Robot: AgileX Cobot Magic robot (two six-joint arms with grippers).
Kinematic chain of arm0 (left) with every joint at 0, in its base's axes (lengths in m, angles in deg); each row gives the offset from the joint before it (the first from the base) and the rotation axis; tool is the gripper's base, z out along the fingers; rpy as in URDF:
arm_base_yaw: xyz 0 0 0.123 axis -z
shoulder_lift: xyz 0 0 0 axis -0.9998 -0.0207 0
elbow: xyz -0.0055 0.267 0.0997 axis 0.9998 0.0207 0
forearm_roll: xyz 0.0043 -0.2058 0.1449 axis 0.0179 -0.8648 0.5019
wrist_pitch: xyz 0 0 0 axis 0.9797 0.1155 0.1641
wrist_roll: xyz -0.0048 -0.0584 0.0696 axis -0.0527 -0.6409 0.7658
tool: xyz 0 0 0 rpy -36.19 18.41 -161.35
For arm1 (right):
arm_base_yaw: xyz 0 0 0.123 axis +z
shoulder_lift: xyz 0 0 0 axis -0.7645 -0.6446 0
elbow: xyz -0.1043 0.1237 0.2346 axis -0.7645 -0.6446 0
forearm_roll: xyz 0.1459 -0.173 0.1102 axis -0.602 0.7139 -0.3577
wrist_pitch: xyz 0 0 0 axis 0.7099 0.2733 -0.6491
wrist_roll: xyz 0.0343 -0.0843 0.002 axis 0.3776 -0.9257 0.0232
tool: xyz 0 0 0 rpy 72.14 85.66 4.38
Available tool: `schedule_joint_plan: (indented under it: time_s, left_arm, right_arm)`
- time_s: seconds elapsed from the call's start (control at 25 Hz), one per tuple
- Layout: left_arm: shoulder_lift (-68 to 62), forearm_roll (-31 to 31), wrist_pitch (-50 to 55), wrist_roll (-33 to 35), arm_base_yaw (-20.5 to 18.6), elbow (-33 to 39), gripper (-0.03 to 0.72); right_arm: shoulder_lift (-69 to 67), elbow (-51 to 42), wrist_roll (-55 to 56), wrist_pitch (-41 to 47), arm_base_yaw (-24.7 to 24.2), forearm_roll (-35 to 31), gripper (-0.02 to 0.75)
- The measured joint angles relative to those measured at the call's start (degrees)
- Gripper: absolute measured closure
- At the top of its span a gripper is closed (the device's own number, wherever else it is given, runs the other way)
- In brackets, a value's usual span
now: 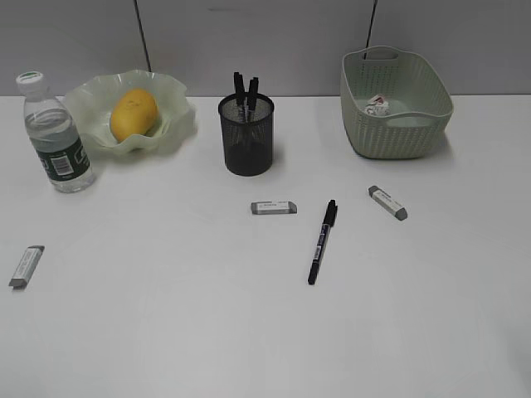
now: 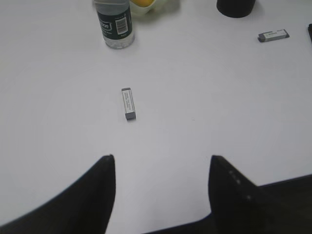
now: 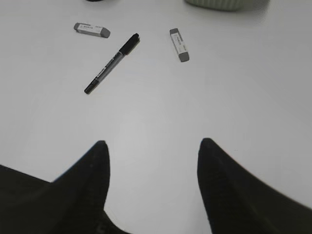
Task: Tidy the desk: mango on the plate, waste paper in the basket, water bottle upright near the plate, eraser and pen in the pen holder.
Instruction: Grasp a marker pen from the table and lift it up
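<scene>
Neither arm shows in the exterior view; each wrist view has only two dark fingertips at the bottom of the frame. Left gripper [image 2: 161, 168]: jaws well apart, nothing between them, bare desk [image 1: 166, 332] beneath; right gripper [image 3: 152, 152]: likewise spread and empty.

Cut off or unclear: in the left wrist view the water bottle [image 1: 55, 133] is cropped above its label, the plate and pen holder are slivers at the top edge; in the right wrist view the basket is a pale strip at top; print on the erasers is too small to read.

Water bottle: clear, white cap, dark green label with barcode patch; upright at upper left of the exterior view, just beside the plate [image 1: 174, 112]. Plate: pale green, wavy rim; mango [image 1: 133, 114] lies in it, yellow-orange, long axis tilted toward upper right.

Pen holder [image 1: 246, 137]: black mesh, upper centre, dark pens standing in it. Basket [image 1: 397, 104], upper right; waste paper [image 1: 377, 105] inside, small crumpled ball.

Loose on the desk: pen [image 1: 323, 240], black, right of centre, cap end toward upper right, long axis near vertical in frame; middle eraser [image 1: 274, 207] horizontal; right eraser [image 1: 387, 202] slanting down-right; left eraser [image 1: 26, 266] near the left edge, tilted steeply.
</scene>
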Motion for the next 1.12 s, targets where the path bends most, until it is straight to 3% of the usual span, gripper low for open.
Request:
schedule_joint_plan:
  time_s: [0.32,0.56,0.96,1.12]
  left_arm:
    - [0.0,0.04,0.0,0.0,0.0,0.0,0.237]
    - [0.0,0.04,0.0,0.0,0.0,0.0,0.25]
    - [0.0,0.04,0.0,0.0,0.0,0.0,0.251]
    - [0.0,0.06,0.0,0.0,0.0,0.0,0.251]
  right_arm:
    - [-29.5,12.79,3.81,-2.62,0.0,-1.78,0.28]
    - [-49.39,26.01,7.55,0.27,0.0,-5.19,0.28]
    - [-72.86,42.91,23.82,2.77,6.51,-0.75,0.282]
    - [-79.39,49.84,28.84,3.23,8.14,-0.28,0.323]
